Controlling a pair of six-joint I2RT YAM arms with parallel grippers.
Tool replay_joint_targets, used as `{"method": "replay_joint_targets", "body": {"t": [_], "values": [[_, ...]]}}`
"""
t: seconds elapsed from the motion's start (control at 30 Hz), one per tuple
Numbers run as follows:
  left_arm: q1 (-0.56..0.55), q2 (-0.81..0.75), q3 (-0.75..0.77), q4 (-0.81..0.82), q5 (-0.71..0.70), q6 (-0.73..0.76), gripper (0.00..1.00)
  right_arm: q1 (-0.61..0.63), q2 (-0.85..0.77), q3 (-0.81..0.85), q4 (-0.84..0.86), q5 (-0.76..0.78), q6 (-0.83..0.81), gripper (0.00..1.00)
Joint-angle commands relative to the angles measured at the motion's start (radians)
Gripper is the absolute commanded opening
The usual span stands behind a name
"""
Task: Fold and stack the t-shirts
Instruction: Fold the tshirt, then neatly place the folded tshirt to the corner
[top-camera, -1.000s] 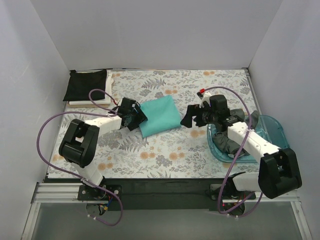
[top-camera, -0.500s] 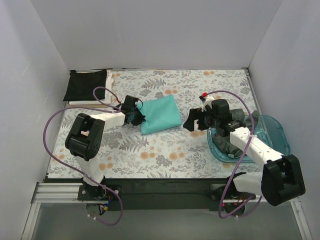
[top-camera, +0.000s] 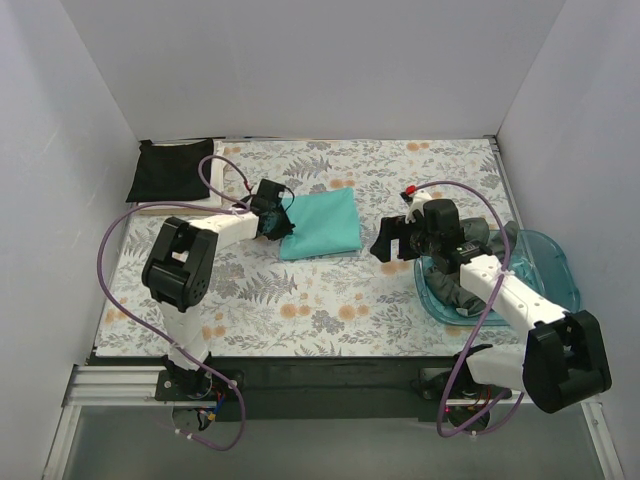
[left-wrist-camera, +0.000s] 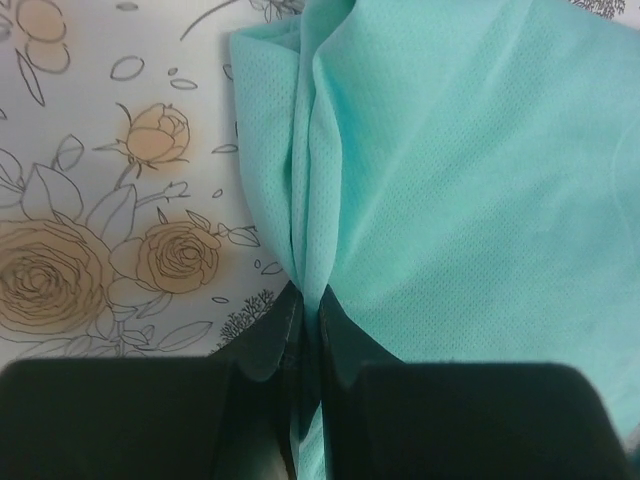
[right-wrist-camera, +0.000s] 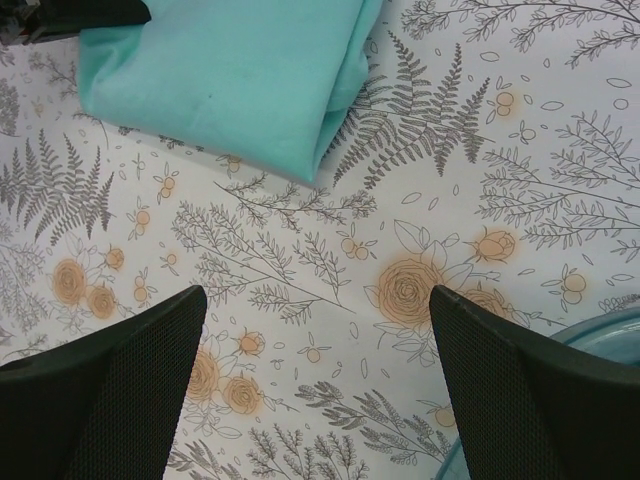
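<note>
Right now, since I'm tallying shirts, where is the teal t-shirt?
Top view: the teal t-shirt lies folded centre-frame, left of the right pincer, its left edge pinched by the left pincer.

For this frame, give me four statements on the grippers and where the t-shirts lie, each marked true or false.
1. The left gripper is shut on a fold of the teal t-shirt. True.
2. The right gripper holds the dark grey t-shirt. False: it is open and empty above the tablecloth.
3. The black t-shirt lies folded at the far left corner. True.
4. The teal t-shirt lies in the blue tray. False: it lies on the tablecloth; the dark grey t-shirt is in the tray.
</note>
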Motion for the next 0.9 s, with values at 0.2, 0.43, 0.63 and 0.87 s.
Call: {"method": "replay_joint_targets", "body": {"t": [0.2, 0.43, 0.63, 0.87], "values": [[0.004, 0.024, 0.091, -0.037, -0.063, 0.273, 0.0, -0.001, -0.06, -0.038, -0.051, 0.068, 0.001, 0.98], [0.003, 0.029, 0.153, -0.051, -0.145, 0.396, 0.0, -0.001, -0.112, -0.044, -0.043, 0.113, 0.023, 0.98], [0.006, 0.03, 0.17, -0.041, -0.259, 0.477, 0.0, -0.001, -0.155, -0.05, -0.044, 0.147, -0.011, 0.98], [0.032, 0.114, 0.303, -0.036, -0.339, 0.571, 0.0, -0.001, -0.273, -0.135, -0.041, 0.223, -0.058, 0.98]]}}
